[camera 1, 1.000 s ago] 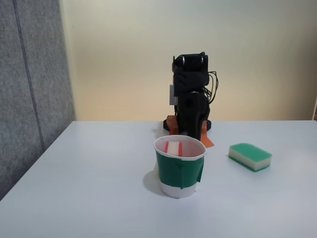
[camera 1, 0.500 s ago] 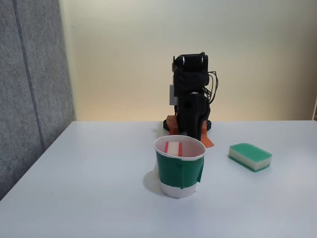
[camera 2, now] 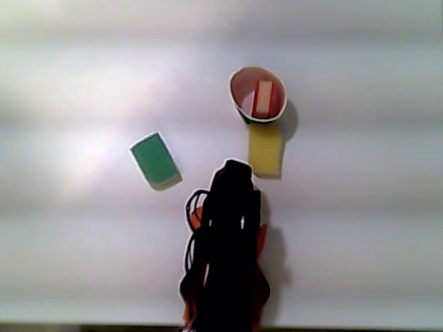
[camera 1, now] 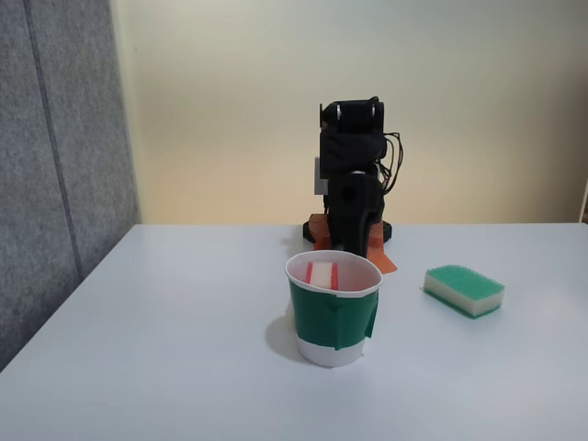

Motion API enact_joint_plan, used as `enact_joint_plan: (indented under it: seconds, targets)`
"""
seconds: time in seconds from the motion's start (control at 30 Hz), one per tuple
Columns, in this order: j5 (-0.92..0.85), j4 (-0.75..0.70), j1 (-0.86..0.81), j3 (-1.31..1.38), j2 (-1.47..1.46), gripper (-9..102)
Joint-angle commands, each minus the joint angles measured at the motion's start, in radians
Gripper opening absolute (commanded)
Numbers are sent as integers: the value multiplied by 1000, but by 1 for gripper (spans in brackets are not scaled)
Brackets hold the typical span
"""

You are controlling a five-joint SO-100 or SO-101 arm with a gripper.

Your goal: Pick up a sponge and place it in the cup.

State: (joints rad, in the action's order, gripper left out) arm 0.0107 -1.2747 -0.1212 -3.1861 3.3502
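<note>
The sponge (camera 1: 322,275) is seen standing on end inside the cup (camera 1: 333,317), its red faces and white middle showing just below the rim in the fixed view; in the other view (camera 2: 263,99) it appears as a narrow red-white-red strip with its long axis running towards and away from the arm, leaning near the middle of the cup's (camera 2: 239,81) round mouth. The placing is therefore judged to be done. The arm (camera 1: 353,188) is folded upright over its orange base at the far side of the bench (camera 1: 165,349), well apart from the cup, which lies straight ahead of it and a little to the right as the other view shows. The pincer is lost in the black mass of the arm, and whether its jaws are spread or pressed together cannot be told; nothing is seen held in it. The cup is a thin paper cone, white at rim and foot with a wide matt green band, light and easily tipped. A green-topped white sponge (camera 1: 464,289) with rounded corners lies flat to the right in the fixed view, and a plain yellow sponge (camera 2: 266,149) is seen in the other view just beside the cup on the arm's side. The bench is smooth and white.
</note>
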Motion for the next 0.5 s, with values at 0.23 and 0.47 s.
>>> enact_joint_plan:
  seconds: [0.23, 0.47]
  targets:
    - [15, -15, 11, -48, 17, 0]
    - [15, -15, 11, -48, 17, 0]
